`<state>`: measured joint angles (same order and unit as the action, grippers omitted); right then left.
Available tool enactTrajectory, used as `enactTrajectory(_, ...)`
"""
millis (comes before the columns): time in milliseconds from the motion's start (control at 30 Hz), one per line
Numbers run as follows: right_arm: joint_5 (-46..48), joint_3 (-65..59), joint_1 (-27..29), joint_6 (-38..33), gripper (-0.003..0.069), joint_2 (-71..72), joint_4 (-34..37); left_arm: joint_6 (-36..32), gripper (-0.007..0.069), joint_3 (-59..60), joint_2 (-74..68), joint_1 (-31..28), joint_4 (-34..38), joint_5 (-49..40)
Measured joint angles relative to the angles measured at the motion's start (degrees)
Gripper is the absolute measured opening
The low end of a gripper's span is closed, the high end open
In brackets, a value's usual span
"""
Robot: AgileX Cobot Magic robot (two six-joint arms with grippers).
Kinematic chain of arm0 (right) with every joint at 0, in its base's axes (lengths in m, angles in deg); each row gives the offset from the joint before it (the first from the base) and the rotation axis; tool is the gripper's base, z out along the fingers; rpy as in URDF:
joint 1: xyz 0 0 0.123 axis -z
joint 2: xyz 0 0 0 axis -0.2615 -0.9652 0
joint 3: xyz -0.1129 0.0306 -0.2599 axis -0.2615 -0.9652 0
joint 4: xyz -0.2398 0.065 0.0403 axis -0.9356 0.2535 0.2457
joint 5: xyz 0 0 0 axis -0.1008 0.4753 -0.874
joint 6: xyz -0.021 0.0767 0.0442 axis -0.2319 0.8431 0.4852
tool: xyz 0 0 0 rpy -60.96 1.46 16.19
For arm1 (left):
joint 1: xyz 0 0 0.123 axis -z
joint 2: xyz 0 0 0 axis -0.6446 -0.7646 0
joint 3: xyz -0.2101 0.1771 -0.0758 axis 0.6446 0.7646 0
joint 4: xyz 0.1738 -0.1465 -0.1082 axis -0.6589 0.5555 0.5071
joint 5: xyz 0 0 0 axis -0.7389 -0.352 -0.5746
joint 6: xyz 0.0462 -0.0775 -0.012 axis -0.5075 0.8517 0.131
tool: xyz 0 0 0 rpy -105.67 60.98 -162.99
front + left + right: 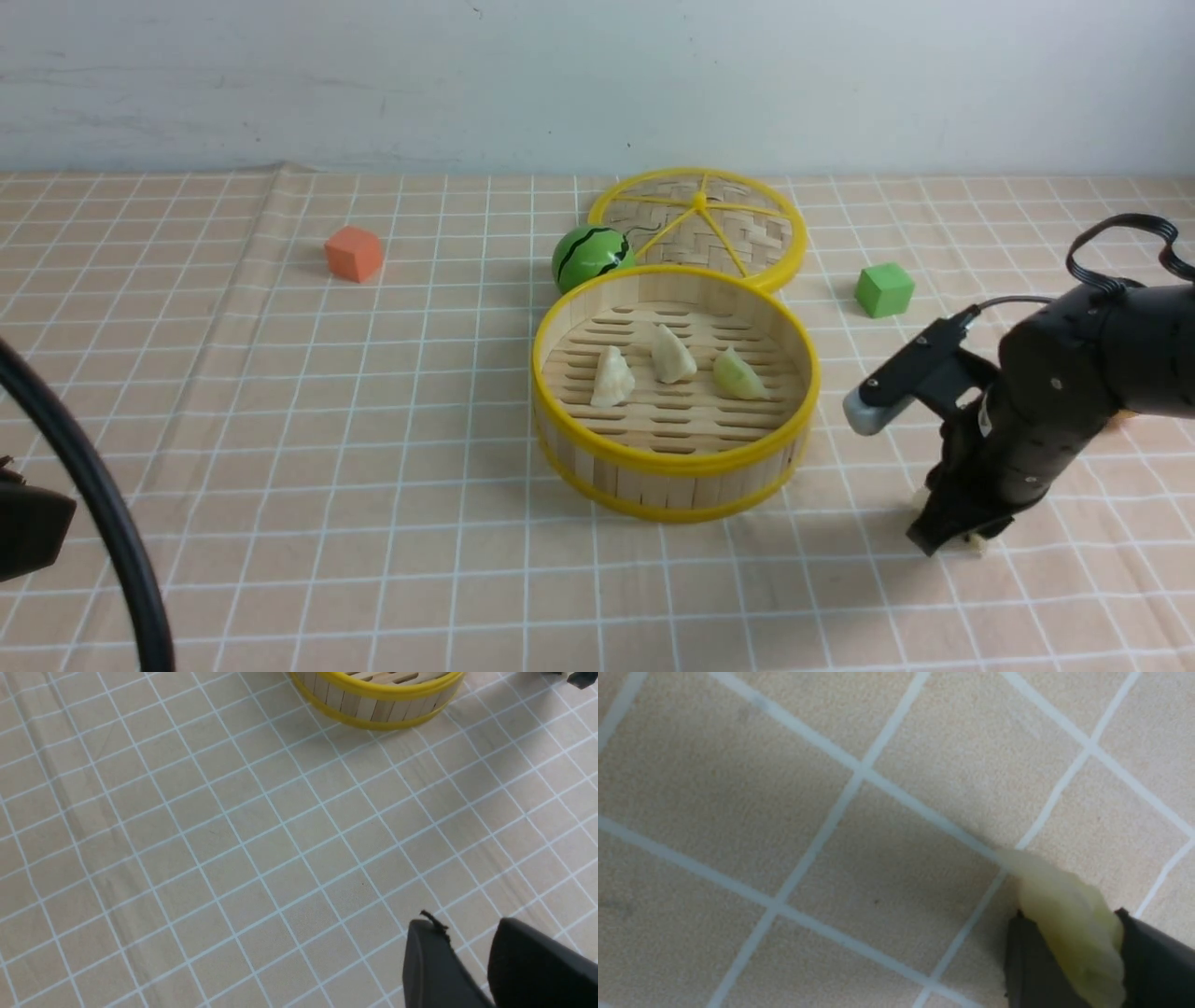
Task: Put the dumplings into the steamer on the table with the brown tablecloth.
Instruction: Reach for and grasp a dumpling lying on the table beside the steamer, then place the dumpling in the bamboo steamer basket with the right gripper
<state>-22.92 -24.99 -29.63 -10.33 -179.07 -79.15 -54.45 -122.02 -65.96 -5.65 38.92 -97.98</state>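
Right end effector (pixel 1070 917) clamps a pale dumpling (pixel 1057 896) on the surface (pixel 373 420) right of the steamer (pixel 672 478); left end effector (pixel 469 925) stands narrowly parted.

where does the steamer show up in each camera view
Front view: the steamer sits at centre, slightly right of the middle.
Left wrist view: only a strip of the steamer, its wall, at the top edge.
Right wrist view: not in it.
Shared landmark: the white-gridded tablecloth fills all three.
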Motion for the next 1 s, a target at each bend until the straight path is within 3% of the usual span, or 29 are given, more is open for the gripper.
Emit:
enactTrajectory(133,6.9,3.8,-0.7,0.0,0.0194,2.5,4.4,0.0,0.0194,0.0,0.0,0.0,0.1,0.0)
enactTrajectory(400,11.8,20.6,-10.4,0.0,0.0194,3.5,16.1,0.0,0.0198,0.0,0.0,0.0,0.2,0.4)
enactTrajectory(567,11.0,28.5,-15.0,0.2,0.0194,-4.6,18.2,0.0,0.0200,0.0,0.0,0.0,0.2,0.4)
enactTrajectory(800,9.7,35.6,-16.2,0.8,0.0194,-16.3,18.5,0.0,0.0202,0.0,0.0,0.0,-0.2,-0.1)
enactTrajectory(867,9.7,36.8,-16.2,1.6,0.0206,-17.7,18.5,0.0,0.0202,0.0,0.0,0.0,-0.5,-0.2)
enactTrajectory(1000,9.5,38.4,-16.2,3.7,0.0372,-18.7,18.3,0.0,0.0204,0.0,0.3,0.0,-1.4,-0.5)
